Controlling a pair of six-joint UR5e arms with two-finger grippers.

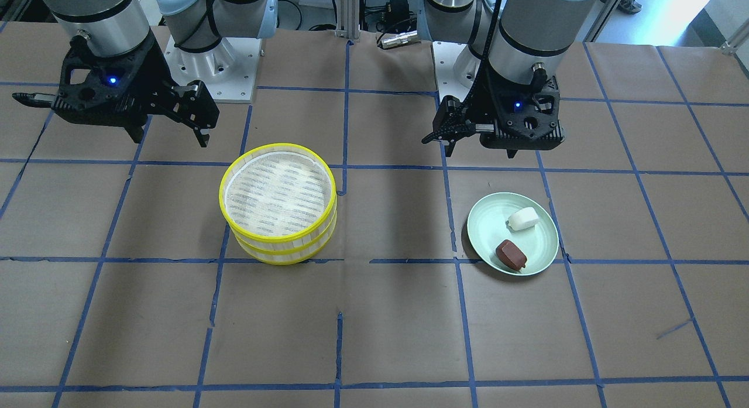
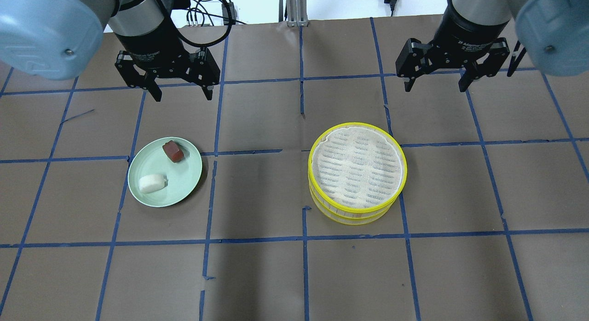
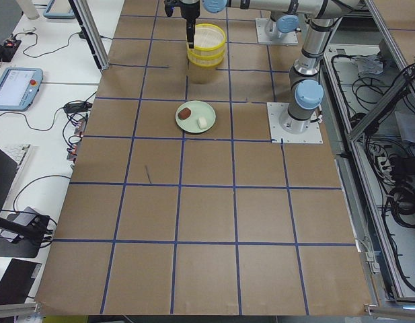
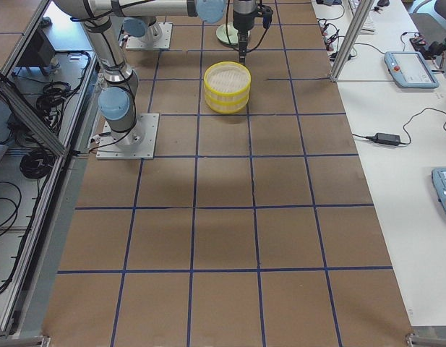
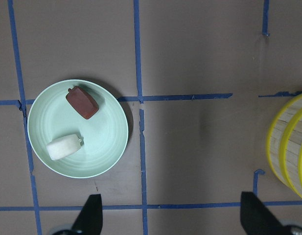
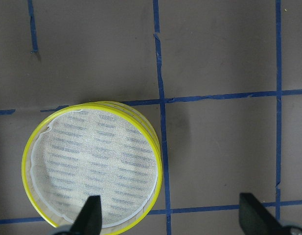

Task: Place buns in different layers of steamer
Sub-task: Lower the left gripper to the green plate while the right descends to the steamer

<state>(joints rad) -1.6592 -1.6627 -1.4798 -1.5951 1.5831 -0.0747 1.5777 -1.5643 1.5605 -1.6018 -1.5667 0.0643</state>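
Two round yellow-rimmed steamer trays (image 2: 311,164) sit stacked; a small white bun (image 2: 152,183) and a dark reddish-brown bun (image 2: 173,151) lie apart on a pale green plate (image 2: 181,185). Left gripper (image 2: 181,94), right gripper (image 2: 435,87) — both hover spread.

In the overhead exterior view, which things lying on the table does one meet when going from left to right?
plate, holding the white bun and then the brown bun → the two stacked steamer layers
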